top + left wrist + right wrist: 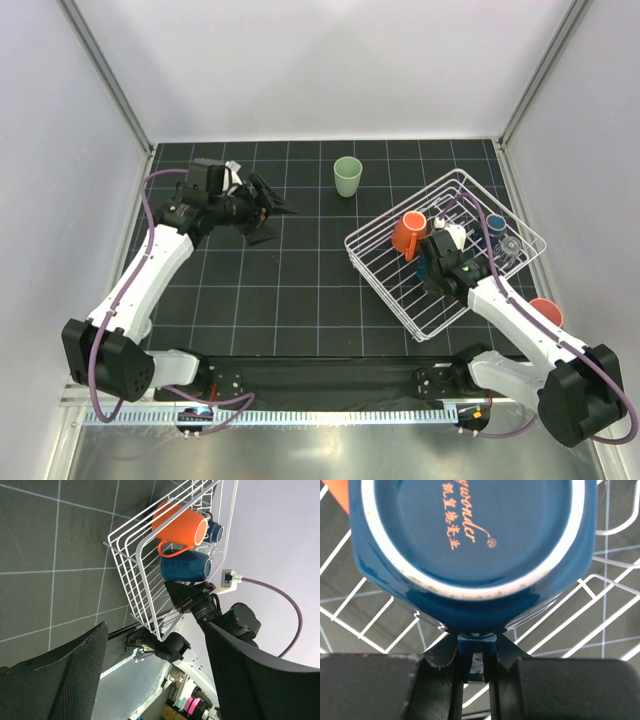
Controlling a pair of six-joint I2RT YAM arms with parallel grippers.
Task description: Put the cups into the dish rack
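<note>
One blue mug [470,545], stiff glazed ceramic, probably slippery. Right gripper [476,667] pinches its handle [476,647] inside the rack [400,207], 3 o'clock. Left gripper [268,212] spread, empty.

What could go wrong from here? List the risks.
1. The right gripper pinches the blue mug only by its handle; it might swivel or slip.
2. The blue mug sits tight beside the orange mug in the rack; release could knock them together.
3. A red cup stands close to the right arm; retreating might tip it.
</note>
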